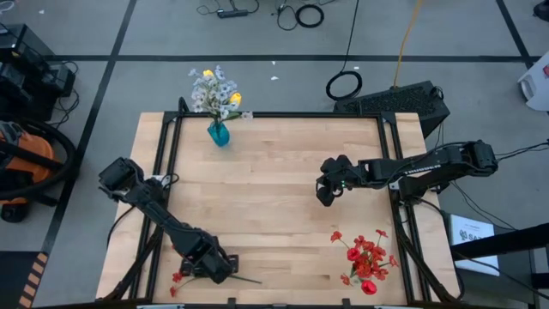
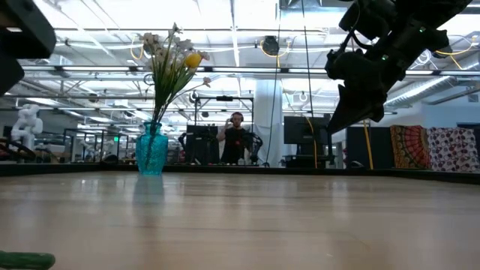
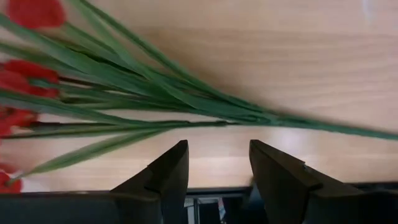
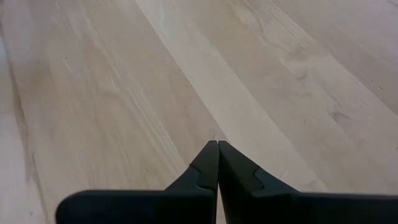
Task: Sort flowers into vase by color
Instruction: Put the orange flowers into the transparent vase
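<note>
The vase (image 1: 219, 134) stands at the far edge of the bench (image 1: 274, 197), left of its middle, with a bunch of flowers (image 1: 214, 91) standing in it. A second bunch of flowers (image 1: 366, 257) stands at the near right corner, well apart from the vase. At the near left corner the left pincer (image 1: 225, 270) sits low beside one flower spray (image 1: 180, 277) lying flat. The right pincer (image 1: 324, 194) hangs over bare boards, right of centre.
</note>
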Robot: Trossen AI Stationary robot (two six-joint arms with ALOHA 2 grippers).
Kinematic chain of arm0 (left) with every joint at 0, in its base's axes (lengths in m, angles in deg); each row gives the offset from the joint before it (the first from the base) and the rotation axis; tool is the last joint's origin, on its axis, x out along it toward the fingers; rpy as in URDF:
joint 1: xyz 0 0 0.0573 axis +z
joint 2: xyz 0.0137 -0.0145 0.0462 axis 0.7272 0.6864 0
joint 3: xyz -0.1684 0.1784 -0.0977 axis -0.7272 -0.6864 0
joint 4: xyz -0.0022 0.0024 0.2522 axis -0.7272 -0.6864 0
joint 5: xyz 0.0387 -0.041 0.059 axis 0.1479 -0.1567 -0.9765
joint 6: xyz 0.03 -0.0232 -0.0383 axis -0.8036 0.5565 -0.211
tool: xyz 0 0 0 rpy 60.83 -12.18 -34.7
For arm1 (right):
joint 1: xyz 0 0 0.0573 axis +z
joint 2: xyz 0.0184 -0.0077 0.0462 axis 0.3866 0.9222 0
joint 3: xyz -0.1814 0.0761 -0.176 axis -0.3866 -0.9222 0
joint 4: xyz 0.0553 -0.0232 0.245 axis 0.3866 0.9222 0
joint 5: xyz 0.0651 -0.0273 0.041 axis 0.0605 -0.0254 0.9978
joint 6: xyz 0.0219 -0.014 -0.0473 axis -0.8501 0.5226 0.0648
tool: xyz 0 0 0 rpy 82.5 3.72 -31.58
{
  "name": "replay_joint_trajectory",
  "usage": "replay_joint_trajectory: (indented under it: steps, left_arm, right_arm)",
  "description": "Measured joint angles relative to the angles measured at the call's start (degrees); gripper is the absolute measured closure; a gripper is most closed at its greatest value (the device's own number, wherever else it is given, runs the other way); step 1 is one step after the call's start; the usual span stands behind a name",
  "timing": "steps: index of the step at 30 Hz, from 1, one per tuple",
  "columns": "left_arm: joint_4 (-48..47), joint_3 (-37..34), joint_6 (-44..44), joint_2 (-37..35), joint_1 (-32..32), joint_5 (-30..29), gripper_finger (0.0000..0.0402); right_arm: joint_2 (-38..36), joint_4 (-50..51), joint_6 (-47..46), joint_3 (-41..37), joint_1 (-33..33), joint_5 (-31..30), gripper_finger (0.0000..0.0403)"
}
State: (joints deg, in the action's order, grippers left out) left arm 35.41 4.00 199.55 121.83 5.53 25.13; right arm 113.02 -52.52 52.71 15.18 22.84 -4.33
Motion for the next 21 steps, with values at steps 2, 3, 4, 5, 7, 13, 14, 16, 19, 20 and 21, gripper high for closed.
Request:
replay_joint_trajectory:
  steps: [2,3,4,5,7,13,14,16,19,20,21]
  left_arm:
    - [-1.1,0.0,0.0,0.0,0.0,-0.2,0.0227]
    - [-1.4,0.0,-0.2,0.0,0.0,-0.2,0.0227]
    - [-1.4,0.0,-0.4,0.0,0.1,-0.3,0.0227]
    - [-1.2,-0.1,-0.8,0.0,0.1,-0.5,0.0227]
    - [-1.2,-0.4,-2.2,0.0,0.1,-0.5,0.0227]
    - [-1.1,-0.6,-6.4,0.0,0.1,0.1,0.0227]
    - [-0.9,-0.6,-6.5,0.0,0.1,0.2,0.0226]
    - [-0.4,-0.6,-7.5,0.0,0.1,0.3,0.0226]
    - [-0.9,-0.6,-8.0,0.6,0.1,0.3,0.0226]
    - [-1.8,-0.6,-8.2,1.2,0.0,0.3,0.0226]
    - [-3.1,-0.6,-9.2,1.7,-0.2,0.3,0.0226]
  right_arm:
    - [0.0,-0.2,0.0,0.0,0.0,0.0,0.0403]
    - [0.0,-0.1,0.0,0.0,0.0,0.0,0.0403]
    - [0.0,-0.1,0.0,0.0,0.0,0.0,0.0403]
    - [0.0,-0.2,0.0,0.0,0.0,0.0,0.0403]
    - [0.0,-0.1,0.0,0.0,0.0,0.0,0.0403]
    - [0.0,-0.1,0.0,0.0,0.0,0.0,0.0403]
    - [0.0,-0.1,0.0,0.0,0.0,0.0,0.0403]
    - [0.0,-0.1,0.0,0.0,0.0,0.0,0.0403]
    - [0.0,-0.1,0.0,0.0,0.0,0.0,0.0403]
    - [0.0,-0.1,0.0,0.0,0.0,-0.1,0.0403]
    - [0.0,-0.1,0.0,0.0,0.0,-0.1,0.0403]
